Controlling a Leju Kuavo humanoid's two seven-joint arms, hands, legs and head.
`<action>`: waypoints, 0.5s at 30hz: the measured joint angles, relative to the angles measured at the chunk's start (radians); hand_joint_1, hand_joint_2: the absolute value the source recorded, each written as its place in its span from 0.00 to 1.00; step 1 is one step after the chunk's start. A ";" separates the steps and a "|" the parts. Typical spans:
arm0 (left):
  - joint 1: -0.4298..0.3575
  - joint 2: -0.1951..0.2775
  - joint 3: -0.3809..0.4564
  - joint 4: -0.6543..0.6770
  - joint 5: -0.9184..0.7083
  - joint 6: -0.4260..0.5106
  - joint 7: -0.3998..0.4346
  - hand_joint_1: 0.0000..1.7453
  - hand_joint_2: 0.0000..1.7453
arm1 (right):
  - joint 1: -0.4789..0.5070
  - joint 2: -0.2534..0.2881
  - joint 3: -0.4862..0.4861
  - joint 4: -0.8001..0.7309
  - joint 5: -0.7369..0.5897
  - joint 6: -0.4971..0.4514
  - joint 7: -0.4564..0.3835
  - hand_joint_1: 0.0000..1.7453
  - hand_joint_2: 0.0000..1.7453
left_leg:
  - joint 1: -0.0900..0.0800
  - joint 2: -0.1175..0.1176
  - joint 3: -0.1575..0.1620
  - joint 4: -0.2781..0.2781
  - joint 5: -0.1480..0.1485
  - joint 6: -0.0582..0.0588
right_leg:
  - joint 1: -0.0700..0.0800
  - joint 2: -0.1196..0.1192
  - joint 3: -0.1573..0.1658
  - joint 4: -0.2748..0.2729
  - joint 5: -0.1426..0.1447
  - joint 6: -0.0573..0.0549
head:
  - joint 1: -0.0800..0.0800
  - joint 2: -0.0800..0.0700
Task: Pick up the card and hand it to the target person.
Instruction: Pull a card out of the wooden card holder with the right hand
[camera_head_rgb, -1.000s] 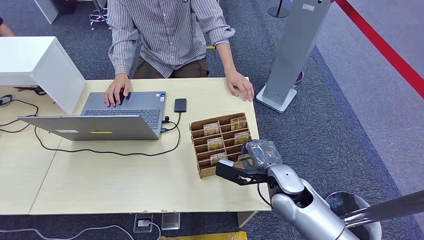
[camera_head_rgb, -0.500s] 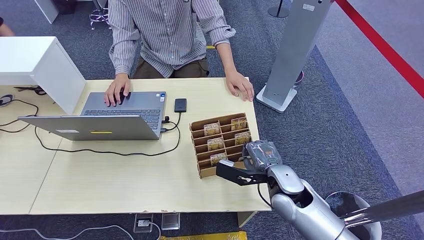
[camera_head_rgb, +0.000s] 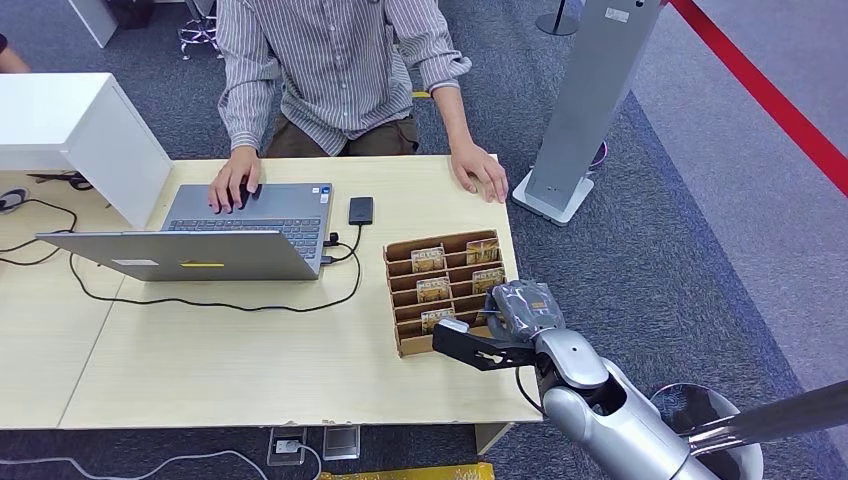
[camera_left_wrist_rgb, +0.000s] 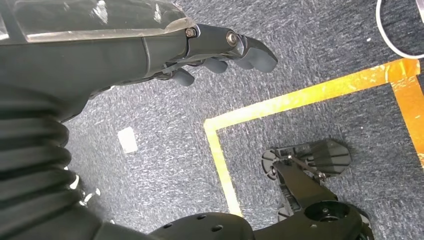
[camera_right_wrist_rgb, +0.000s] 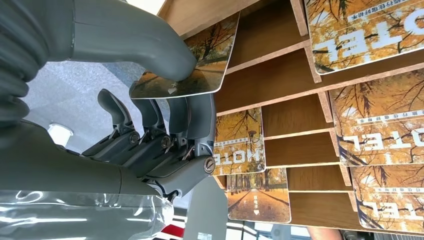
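A brown cardboard rack (camera_head_rgb: 398, 300) near the desk's right front edge holds several autumn-photo "HOTEL" cards (camera_head_rgb: 428, 259). My right hand (camera_head_rgb: 497, 332) is at the rack's front right corner. In the right wrist view its thick thumb and dark fingers (camera_right_wrist_rgb: 186, 117) pinch one card (camera_right_wrist_rgb: 212, 52), which still lies partly in the rack's slot (camera_right_wrist_rgb: 260, 75). Other cards (camera_right_wrist_rgb: 239, 150) stand in neighbouring slots. My left hand (camera_left_wrist_rgb: 220, 47) hangs over the carpet, holding nothing, its fingers slightly bent. A person in a striped shirt (camera_head_rgb: 335, 60) sits across the desk, one hand (camera_head_rgb: 480, 170) resting on the desktop.
An open laptop (camera_head_rgb: 200, 240) with a black cable, a dark phone (camera_head_rgb: 361, 210) and a white box (camera_head_rgb: 75, 130) occupy the desk's left and middle. A grey stand (camera_head_rgb: 580, 110) rises right of the desk. Yellow floor tape (camera_left_wrist_rgb: 300, 97) crosses the carpet.
The rack has shifted slightly to the right on the desk. My right hand stays at its front corner, pinching the card.
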 joint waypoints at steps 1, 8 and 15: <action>0.000 0.000 0.000 0.000 0.000 0.000 0.000 0.00 1.00 | 0.000 0.000 0.000 0.000 0.000 -0.002 0.000 0.84 1.00 | 0.000 0.000 0.000 0.000 0.000 0.000 | 0.000 0.000 0.000 0.000 0.000 0.000 | 0.000 0.000; 0.000 0.000 0.000 0.000 0.001 0.000 0.001 0.00 1.00 | -0.001 0.000 -0.001 -0.001 0.012 -0.031 -0.005 0.84 1.00 | 0.000 0.000 0.000 0.000 0.000 0.000 | 0.000 0.000 0.000 0.000 0.000 0.000 | 0.000 0.000; 0.002 0.000 0.000 0.000 0.002 0.000 -0.001 0.00 1.00 | -0.055 -0.017 -0.023 -0.082 -0.113 -0.014 -0.014 0.84 1.00 | 0.000 0.000 0.000 0.000 0.000 0.000 | 0.000 0.000 0.000 0.000 0.001 0.000 | 0.000 0.000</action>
